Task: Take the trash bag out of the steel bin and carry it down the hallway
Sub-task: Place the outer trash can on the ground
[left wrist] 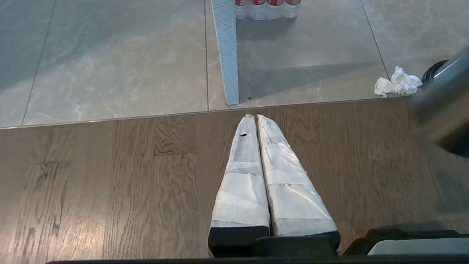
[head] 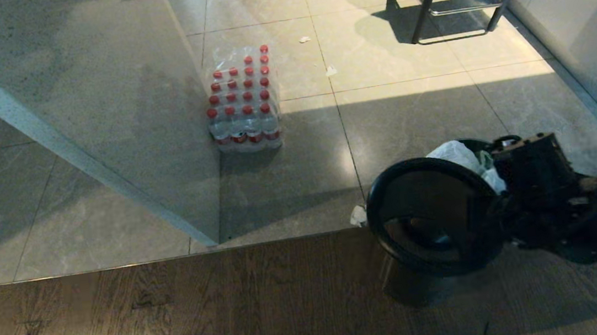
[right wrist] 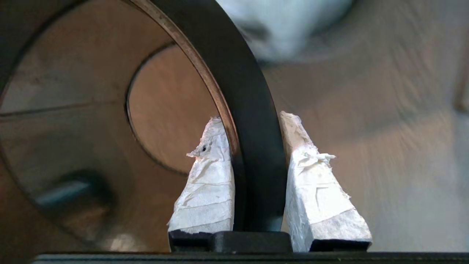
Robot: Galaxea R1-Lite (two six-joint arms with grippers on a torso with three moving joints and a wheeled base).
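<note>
Right pincer [right wrist: 256, 146] is clamped on the black rim of the steel bin [head: 431, 214], one finger inside and one outside, at 4 o'clock in the head view. Trash bag [head: 464, 158] lies just behind the bin. Left pincer [left wrist: 256, 126] is closed, empty, over the wooden floor [left wrist: 110, 183].

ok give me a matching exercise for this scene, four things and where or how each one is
1 bottle pack
2 crumpled tissue
3 right hand
4 left hand

a shut, over the wood floor
b clamped on the steel bin at its black rim
c on the tiles, beside a grey panel
d on the tiles at the wood edge

Pairs: 1-c, 2-d, 3-b, 4-a
</note>
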